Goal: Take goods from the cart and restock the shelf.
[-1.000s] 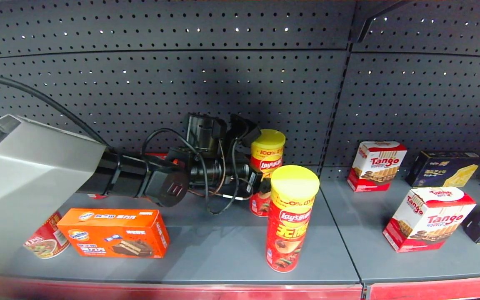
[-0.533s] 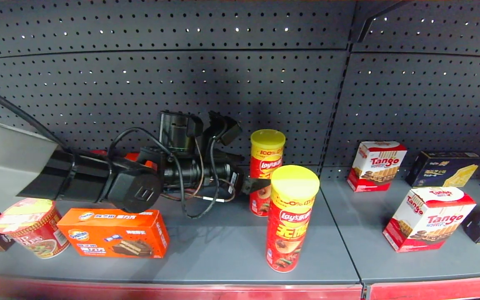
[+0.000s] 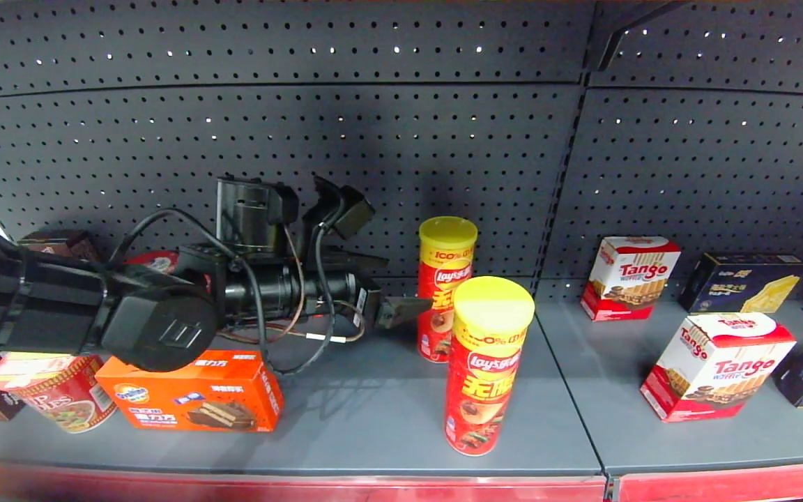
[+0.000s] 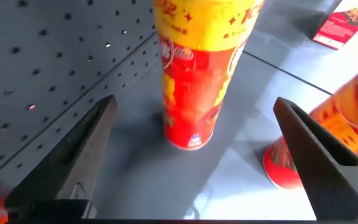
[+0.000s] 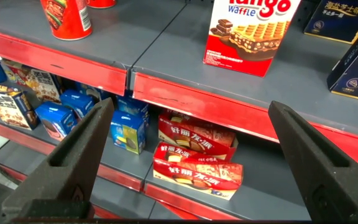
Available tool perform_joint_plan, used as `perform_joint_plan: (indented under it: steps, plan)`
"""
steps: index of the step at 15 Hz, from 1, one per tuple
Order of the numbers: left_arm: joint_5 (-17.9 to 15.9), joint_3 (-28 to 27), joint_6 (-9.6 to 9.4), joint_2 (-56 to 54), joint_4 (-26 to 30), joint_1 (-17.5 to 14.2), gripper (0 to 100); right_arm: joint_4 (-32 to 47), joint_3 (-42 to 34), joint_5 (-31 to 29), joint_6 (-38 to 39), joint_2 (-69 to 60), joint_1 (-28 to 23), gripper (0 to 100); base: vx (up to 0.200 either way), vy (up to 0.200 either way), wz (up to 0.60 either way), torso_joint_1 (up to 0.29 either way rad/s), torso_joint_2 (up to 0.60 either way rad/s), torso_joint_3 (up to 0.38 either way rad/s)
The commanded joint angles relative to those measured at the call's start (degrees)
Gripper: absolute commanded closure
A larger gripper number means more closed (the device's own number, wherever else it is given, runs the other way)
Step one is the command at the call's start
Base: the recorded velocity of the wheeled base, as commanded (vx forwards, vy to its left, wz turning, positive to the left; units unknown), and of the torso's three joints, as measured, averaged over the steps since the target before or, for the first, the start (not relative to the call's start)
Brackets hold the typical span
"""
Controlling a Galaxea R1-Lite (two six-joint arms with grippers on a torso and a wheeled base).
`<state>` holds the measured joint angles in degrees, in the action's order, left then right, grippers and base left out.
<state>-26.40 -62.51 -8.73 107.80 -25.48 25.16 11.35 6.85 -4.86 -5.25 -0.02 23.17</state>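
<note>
Two red chip cans with yellow lids stand upright on the grey shelf [image 3: 360, 411]: a rear can [image 3: 447, 286] near the pegboard and a front can [image 3: 488, 362] closer to the edge. My left gripper [image 3: 408, 305] is just left of the rear can, open and holding nothing. In the left wrist view the rear can [image 4: 197, 74] stands a short way beyond the open gripper [image 4: 194, 104], and the front can's base [image 4: 278, 171] shows beside one finger. My right gripper [image 5: 191, 106] hangs open and empty in front of the shelf's red edge [image 5: 185, 99].
An orange cake box [image 3: 192, 390] and a cup of noodles [image 3: 53, 401] sit under my left arm. Wafer boxes [image 3: 628, 275] [image 3: 719, 362] and dark boxes [image 3: 743, 282] fill the right shelf section. Below, a lower shelf holds several boxes [image 5: 194, 155].
My left gripper has drawn back from the rear can to the left along the shelf. The can stays upright where it was.
</note>
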Motion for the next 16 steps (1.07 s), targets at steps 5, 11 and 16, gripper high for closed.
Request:
perform_joint_plan:
  steps: [5, 11, 16]
  plan:
    - [0.1, 10.7, 0.20, -13.6, -1.3, -2.3, 0, 0.0, 0.0, 0.1, 0.0, 0.0, 0.0, 0, 0.000, 0.000, 0.00, 0.000, 0.00, 0.000]
    - [4.2, 20.1, 0.20, -28.1, -0.6, -4.5, 0, -0.1, 0.0, 2.0, -1.2, 0.0, 0.0, 0, 0.000, 0.000, 0.00, 0.000, 0.00, 0.000]
    - [12.8, 27.2, -1.03, -47.8, 8.9, -7.7, 0, -0.1, -0.1, 2.0, -0.4, 0.0, 0.0, 0, 0.000, 0.000, 0.00, 0.000, 0.00, 0.000]
